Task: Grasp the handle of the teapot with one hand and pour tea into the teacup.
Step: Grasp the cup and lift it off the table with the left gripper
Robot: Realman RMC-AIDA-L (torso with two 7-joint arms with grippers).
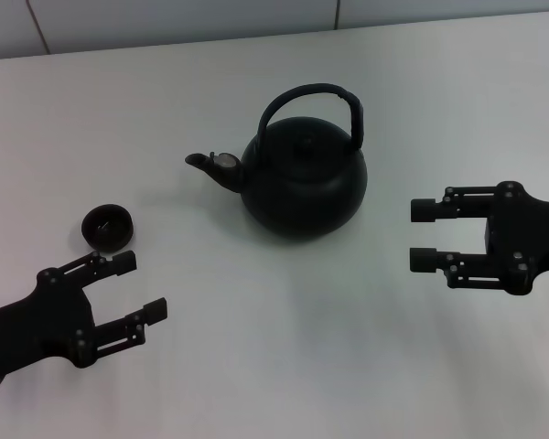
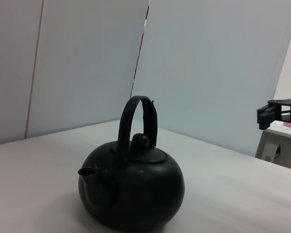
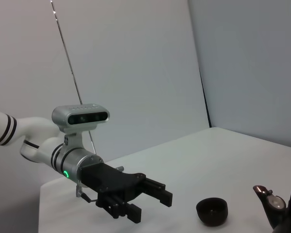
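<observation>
Lab: bare white table (image 1: 284,366), plain wall panels (image 2: 87,58)

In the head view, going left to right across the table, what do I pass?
Left gripper, open → teacup → teapot, spout toward the cup, handle arched over it → right gripper, open.

The left gripper (image 1: 133,288) sits at about 8 o'clock in the head view, fingers spread apart. The right gripper (image 1: 425,236) sits at 3 o'clock, also spread, holding nothing.
</observation>
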